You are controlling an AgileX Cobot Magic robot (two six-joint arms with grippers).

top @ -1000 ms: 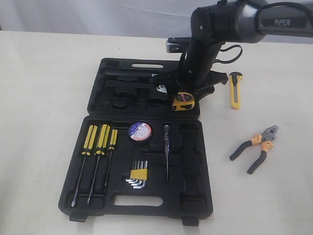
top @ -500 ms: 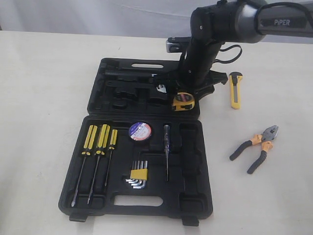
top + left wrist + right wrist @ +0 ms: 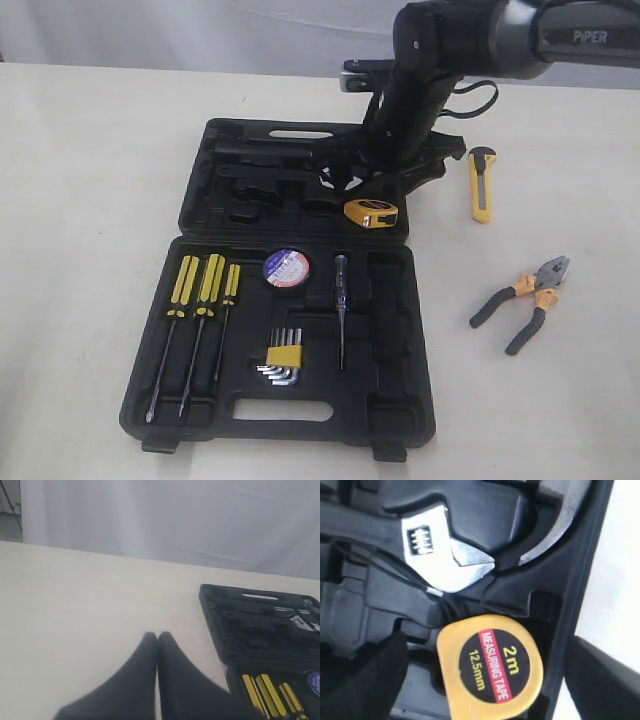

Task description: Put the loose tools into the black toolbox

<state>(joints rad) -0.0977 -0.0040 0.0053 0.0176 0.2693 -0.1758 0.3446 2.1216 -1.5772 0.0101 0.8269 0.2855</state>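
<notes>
Now the yellow tape measure [image 3: 490, 667] lies label-up in the open black toolbox [image 3: 400, 400], in the lower right corner of the half seen higher in the exterior view, just beside a silver wrench head [image 3: 440, 555]. The right fingers [image 3: 365, 685] stand wide on either side of it, touching neither edge. The utility knife [image 3: 482, 183] and pliers [image 3: 525, 300] lie on the bench [image 3: 90, 200]. The left fingers [image 3: 135, 680] are pressed together, empty.
</notes>
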